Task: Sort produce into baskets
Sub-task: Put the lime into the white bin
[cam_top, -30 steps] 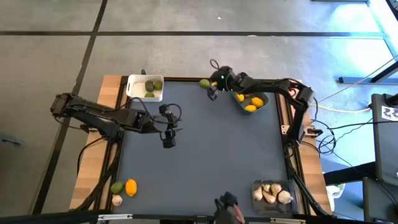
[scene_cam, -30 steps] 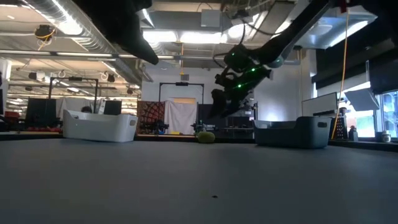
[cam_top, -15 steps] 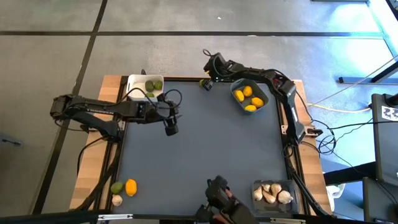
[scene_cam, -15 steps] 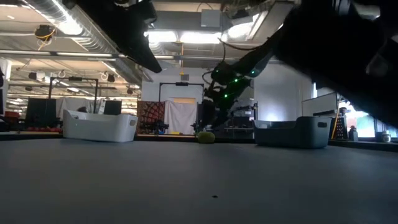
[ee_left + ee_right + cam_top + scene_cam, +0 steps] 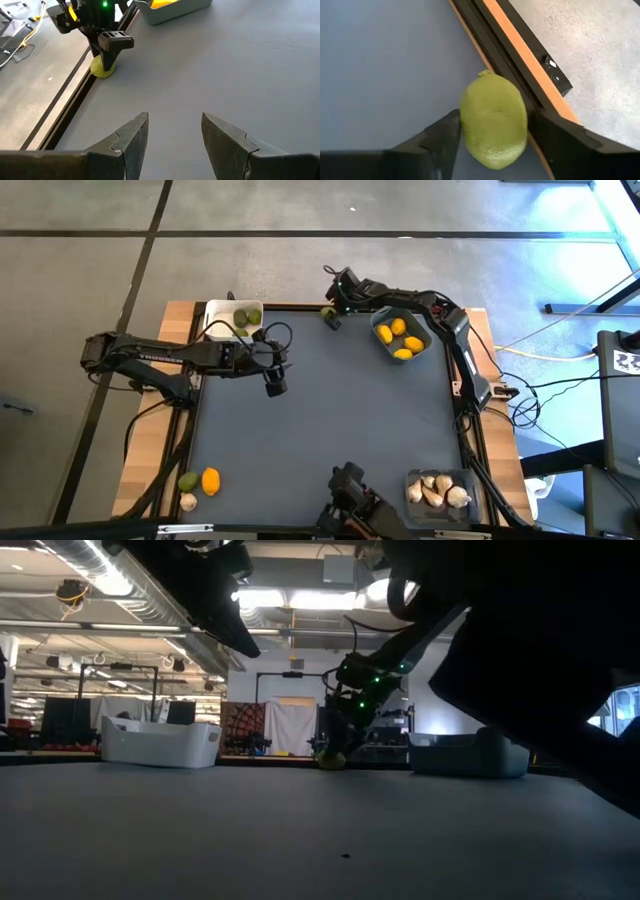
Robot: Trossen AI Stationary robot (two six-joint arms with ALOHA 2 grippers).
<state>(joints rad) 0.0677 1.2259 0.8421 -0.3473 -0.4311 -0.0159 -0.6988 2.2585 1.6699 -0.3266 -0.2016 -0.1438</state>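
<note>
The right gripper (image 5: 492,137) is down at the desk's (image 5: 340,420) far edge, just beside the blue-grey basket (image 5: 400,338), its fingers (image 5: 442,137) straddling a green fruit (image 5: 493,120); whether they grip it I cannot tell. The left gripper (image 5: 172,132), fingers parted and empty, hangs near the white basket (image 5: 232,321).
</note>
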